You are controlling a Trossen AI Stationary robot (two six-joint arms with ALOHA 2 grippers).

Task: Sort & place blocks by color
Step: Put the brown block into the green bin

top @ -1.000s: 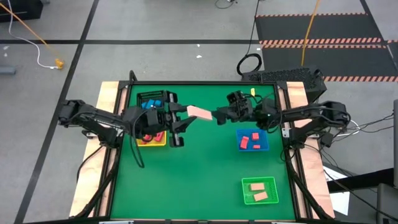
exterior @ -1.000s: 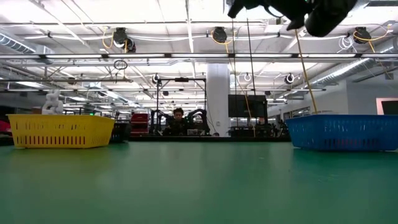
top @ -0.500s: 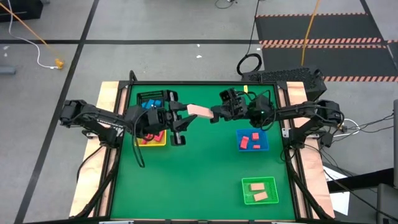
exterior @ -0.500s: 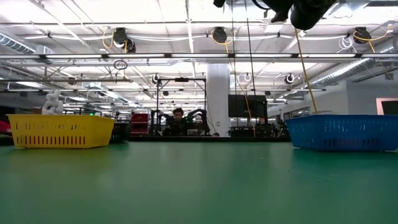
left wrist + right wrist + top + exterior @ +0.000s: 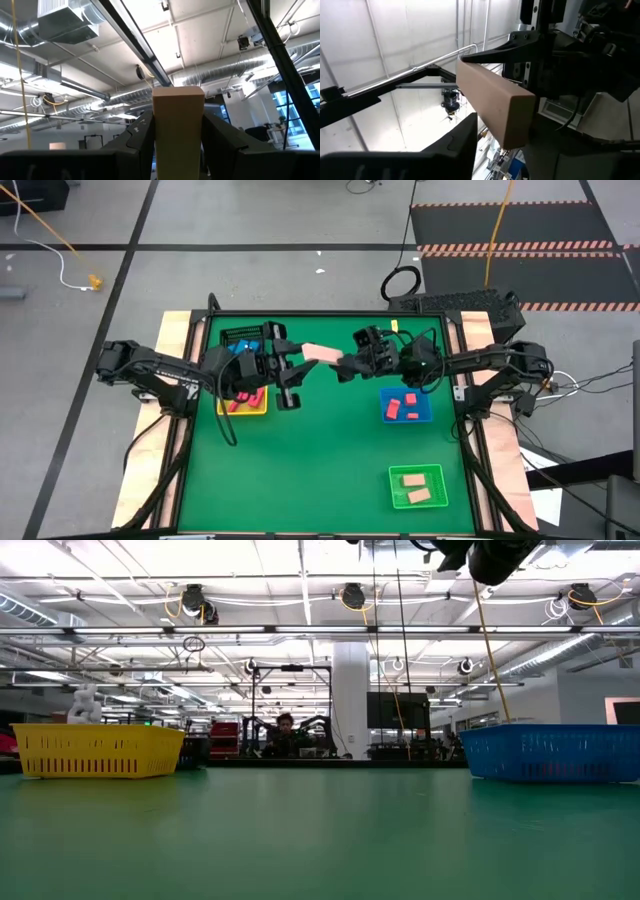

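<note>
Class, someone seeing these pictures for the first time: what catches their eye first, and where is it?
A tan bar held in the air above the table's middle, between the left gripper and the right gripper. Next, the three bright trays: yellow under the left arm, blue under the right, green nearer the front.

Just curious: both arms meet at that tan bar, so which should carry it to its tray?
Probably right: the tan bar belongs in the green tray, which lies on the right arm's side.
</note>
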